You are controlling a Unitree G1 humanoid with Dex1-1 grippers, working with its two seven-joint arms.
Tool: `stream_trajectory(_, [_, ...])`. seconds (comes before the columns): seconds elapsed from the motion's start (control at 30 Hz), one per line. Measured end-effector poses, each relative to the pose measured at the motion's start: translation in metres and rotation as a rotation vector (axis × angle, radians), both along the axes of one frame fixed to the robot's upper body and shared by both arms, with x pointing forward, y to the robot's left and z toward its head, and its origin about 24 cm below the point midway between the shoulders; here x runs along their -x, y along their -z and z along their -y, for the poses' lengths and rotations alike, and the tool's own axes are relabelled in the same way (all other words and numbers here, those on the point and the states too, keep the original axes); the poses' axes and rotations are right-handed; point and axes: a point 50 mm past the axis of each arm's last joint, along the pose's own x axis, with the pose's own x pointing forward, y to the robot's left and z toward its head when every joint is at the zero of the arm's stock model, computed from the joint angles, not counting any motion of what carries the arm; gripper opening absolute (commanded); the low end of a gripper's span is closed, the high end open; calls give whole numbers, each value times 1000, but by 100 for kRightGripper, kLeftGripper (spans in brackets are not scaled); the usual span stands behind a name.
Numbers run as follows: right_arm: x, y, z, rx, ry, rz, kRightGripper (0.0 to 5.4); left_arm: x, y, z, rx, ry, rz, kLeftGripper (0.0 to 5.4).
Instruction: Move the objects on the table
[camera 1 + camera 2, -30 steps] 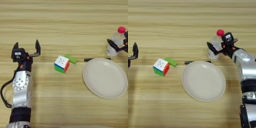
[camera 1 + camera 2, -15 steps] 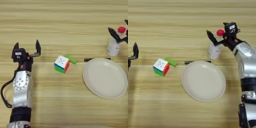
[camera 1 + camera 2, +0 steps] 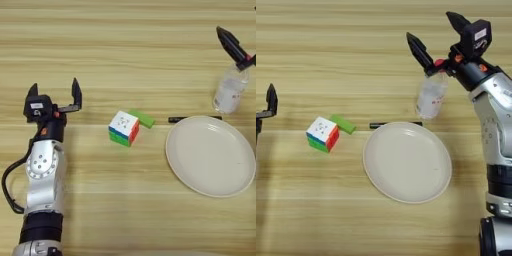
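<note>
The white plate (image 3: 407,162) lies lowest, at the right of the desk (image 3: 125,45). In mid-frame the puzzle cube (image 3: 123,128) touches the green block (image 3: 142,118) at its upper right. The black marker (image 3: 395,124) lies just past the plate's far rim. At left, the left pincer (image 3: 54,93) hovers wide open, holding nothing. Upper right, the bottle (image 3: 431,97) stands upright; the right pincer (image 3: 438,31) is spread wide above its red cap (image 3: 439,63), gripping nothing.
</note>
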Motion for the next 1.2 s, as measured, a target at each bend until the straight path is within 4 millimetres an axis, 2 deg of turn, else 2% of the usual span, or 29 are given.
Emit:
stream_trajectory(0.13, [15, 9, 0, -12, -49, -28, 535, 0, 0, -1, -2, 5, 2, 540])
stream_trajectory(0.27, [33, 35, 11, -44, -55, -125, 535, 0, -2, -6, -21, 8, 4, 540])
stream_trajectory(0.37, [44, 49, 12, -44, -74, -175, 535, 1, -3, -9, -28, 36, 1, 540])
stream_trajectory(0.53, [55, 72, 14, -63, -63, -256, 535, 4, -3, -4, -40, 108, -20, 540])
stream_trajectory(0.93, [72, 110, 7, -92, 7, -296, 535, 25, -2, 29, -94, 354, -66, 540])
stream_trajectory(1.2, [75, 118, 3, -89, 29, -260, 535, 34, 5, 46, -88, 451, -113, 540])
